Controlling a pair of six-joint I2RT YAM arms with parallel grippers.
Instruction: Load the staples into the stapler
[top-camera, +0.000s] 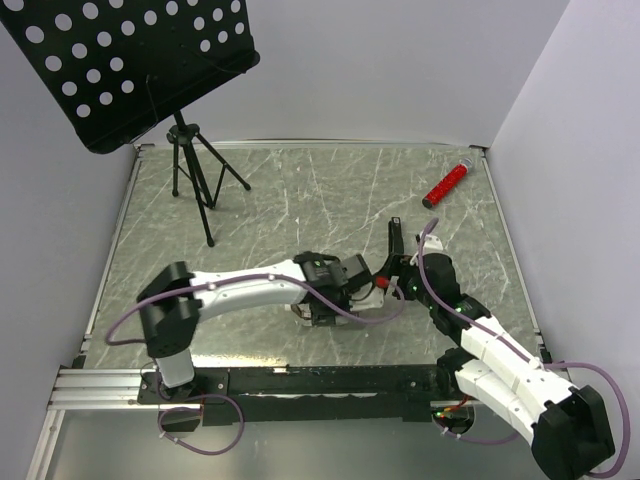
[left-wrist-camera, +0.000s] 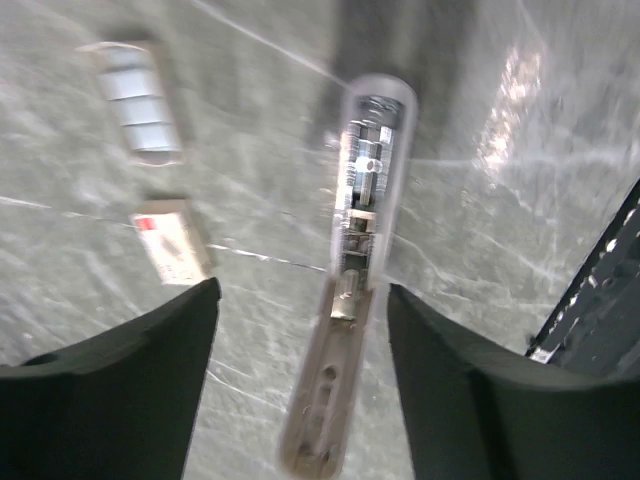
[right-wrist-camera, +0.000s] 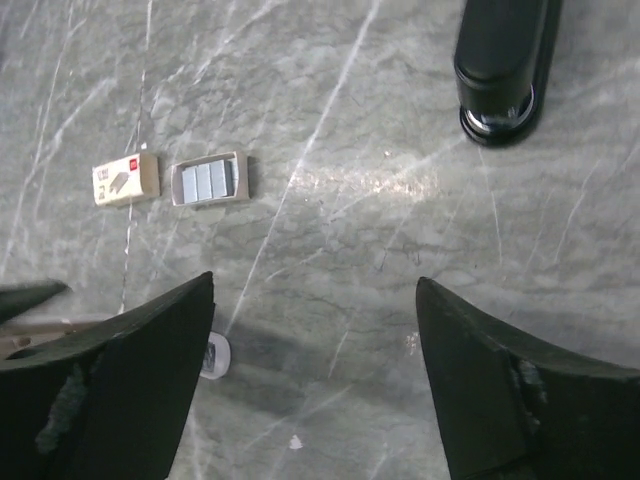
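**Claws.** Left claw (left-wrist-camera: 302, 300): fingers spread wide, nothing held. They straddle the pale rounded stapler with silvery metal parts along its middle. No contact visible, but the view is blurred. Right claw (right-wrist-camera: 315, 285): also spread and empty, above bare grey marble-patterned worktop (right-wrist-camera: 350, 230) with white veins.

**Staples.** A small cream cardboard box with reddish print (left-wrist-camera: 172, 240) lies flat, just beside the left claw's left finger. Next to it, with a narrow gap between, is a greyish rectangular tray (left-wrist-camera: 140, 100) holding shiny staple blocks side by side. The right wrist view shows the pair well left of the right claw.

**Stapler.** The slim pale stapler lies below the left claw's spread fingers, apart from box and tray. I cannot tell whether it is hinged open. Overhead, a separate dark bar lies beyond the right claw.

**Handling (judgement).**
- Box and tray: very light, low and thin-walled. They would likely skid on the smooth worktop and crush under a hard pinch, so a gentle grip across the short sides suits them.
- Staple blocks: stiff, but probably brittle along their glued joints. They are best held by the long edges and kept level.
- Stapler: rigid, heavier and slick. Gripping across the narrow body near the middle would leave the hinge free.
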